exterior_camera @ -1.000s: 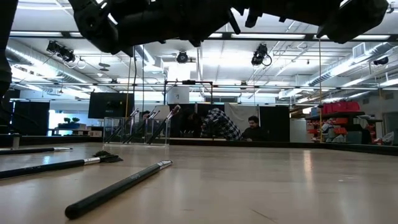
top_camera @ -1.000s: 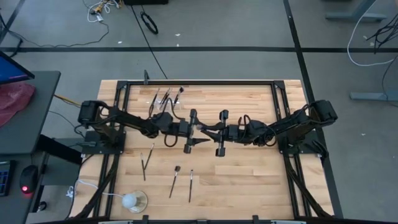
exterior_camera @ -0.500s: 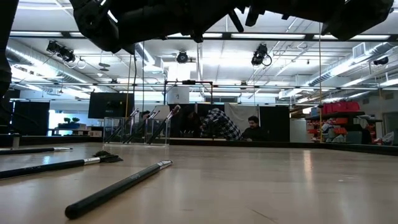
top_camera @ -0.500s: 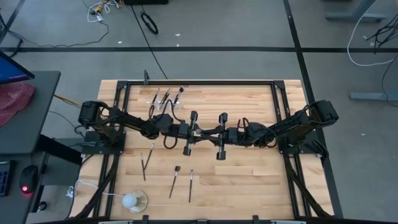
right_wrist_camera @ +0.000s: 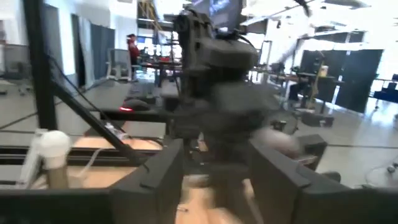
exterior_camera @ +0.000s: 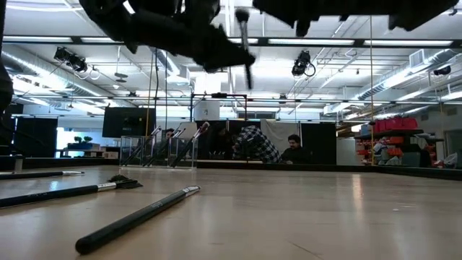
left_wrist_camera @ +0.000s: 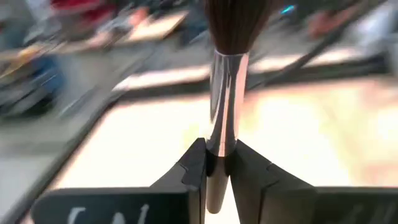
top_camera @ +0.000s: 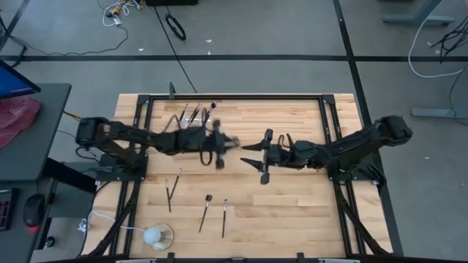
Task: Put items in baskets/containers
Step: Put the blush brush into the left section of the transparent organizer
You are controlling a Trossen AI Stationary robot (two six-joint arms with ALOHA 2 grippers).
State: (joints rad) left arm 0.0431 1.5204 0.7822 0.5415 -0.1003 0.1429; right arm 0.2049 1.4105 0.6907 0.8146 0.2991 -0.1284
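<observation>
- Slim makeup brush with shiny silver ferrule and brown fluffy head [left_wrist_camera: 225, 93]: judged light, stiff stick, slick metal collar, soft bristles; best taken on the handle below the ferrule, not on the hairs
- Left gripper [left_wrist_camera: 217, 165]: fingers pinched narrow on that brush just under the ferrule, head pointing up; in the high view it hangs above table centre, left of middle [top_camera: 218, 143]
- Right gripper [top_camera: 257, 155]: fingers [right_wrist_camera: 155, 174] spread apart, nothing between them, facing the left arm, right of centre
- Small clear plastic holder [top_camera: 196, 115] at far left of the wooden table [top_camera: 292, 212], a few dark brushes already leaning in it
- Loose dark-handled brushes [top_camera: 206, 212] lie at near left, well apart from the holder
</observation>
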